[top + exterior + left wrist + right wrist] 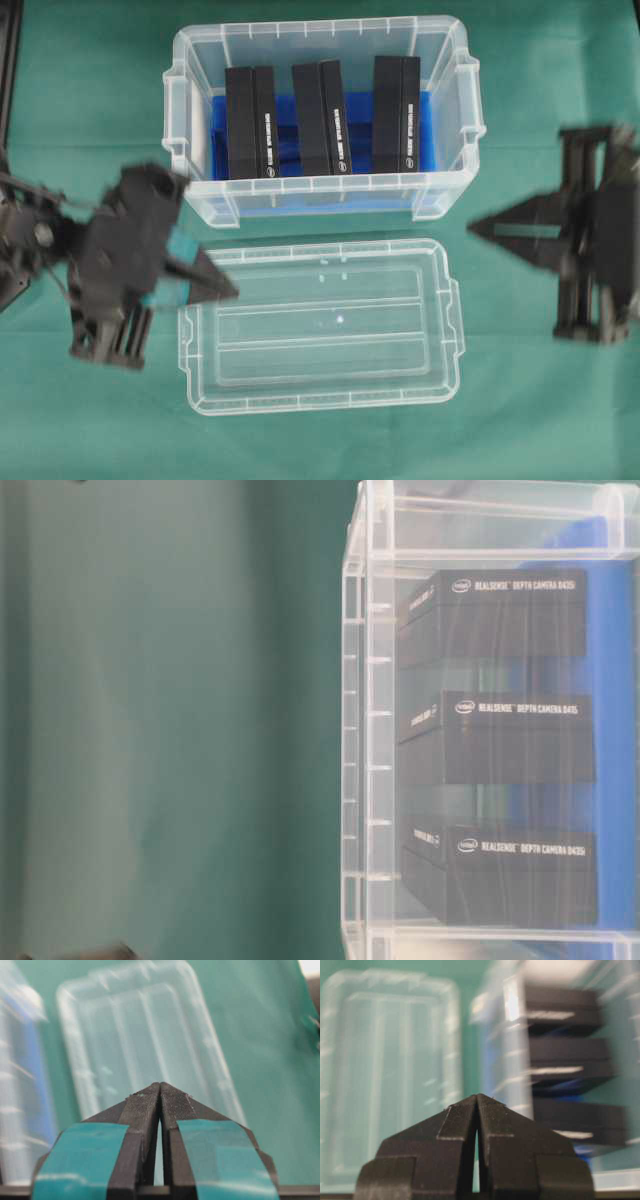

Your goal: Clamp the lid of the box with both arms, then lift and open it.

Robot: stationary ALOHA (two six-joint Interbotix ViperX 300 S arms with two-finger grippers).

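The lid (pixel 322 325) lies flat on the green surface (pixel 90 90) in the lower middle of the overhead frame, off the box (pixel 322 45) and just below it, with a thin strip of green showing between the two. The box sits open at the top of the frame, three black blocks (pixel 320 118) standing upright in a row on its blue base (pixel 218 140).

The left gripper (pixel 225 287) comes in from the left edge, teal tape on it, and its tip sits right at the lid's upper left corner; it hangs well above the lid, not touching it. In the left wrist view its fingers (pixel 145 1105) are pressed together at the tip with nothing between them. The right gripper (pixel 475 229) is at the right edge, level with the box's lower right corner and apart from the lid, its fingers (pixel 462 1115) likewise closed on nothing. Both arms look blurred.
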